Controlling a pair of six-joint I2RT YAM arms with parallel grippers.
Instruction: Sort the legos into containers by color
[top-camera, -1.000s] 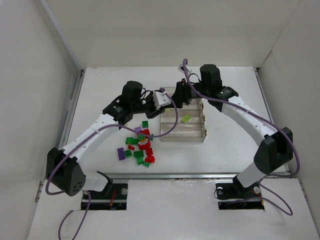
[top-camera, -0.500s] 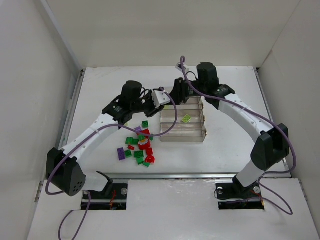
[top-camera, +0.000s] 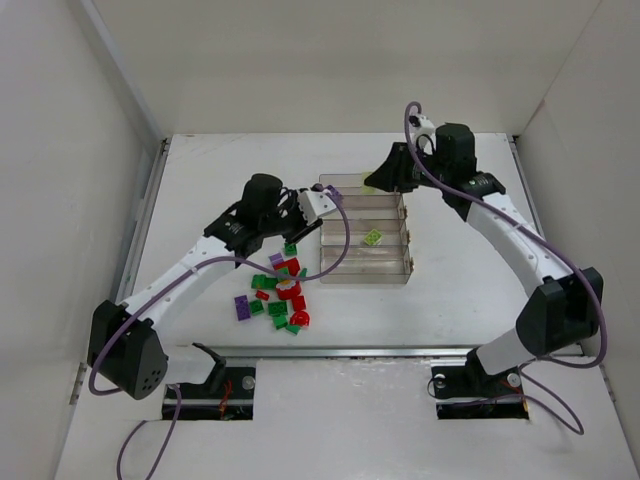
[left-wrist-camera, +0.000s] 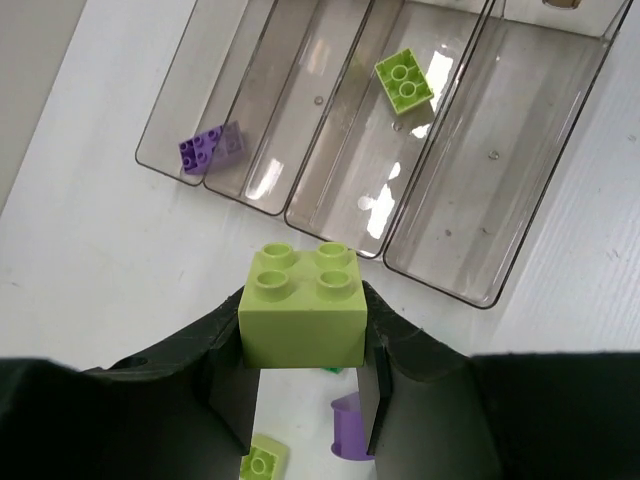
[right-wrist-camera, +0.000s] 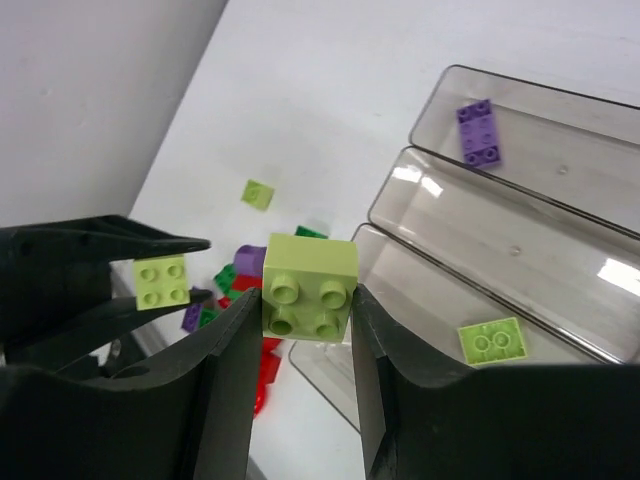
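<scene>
My left gripper (left-wrist-camera: 305, 335) is shut on a lime-green two-by-two lego (left-wrist-camera: 303, 318), held above the table beside the clear four-compartment tray (left-wrist-camera: 440, 283). In the right wrist view my right gripper (right-wrist-camera: 306, 300) is shut on another lime lego (right-wrist-camera: 308, 287) in the air above the tray's near end. A purple lego (left-wrist-camera: 210, 148) lies in one end compartment and a flat lime lego (left-wrist-camera: 404, 79) in the third. From above, the left gripper (top-camera: 322, 197) is at the tray's (top-camera: 365, 280) far left corner and the right gripper (top-camera: 378, 180) at its far edge.
A pile of loose green, red and purple legos (top-camera: 280, 295) lies on the table left of the tray, under the left arm. One lime lego (right-wrist-camera: 258, 193) lies apart from it. White walls enclose the table on three sides.
The right gripper has shut on a lime lego and its arm has swung back and to the right, away from the left gripper. The left arm has shifted only slightly.
</scene>
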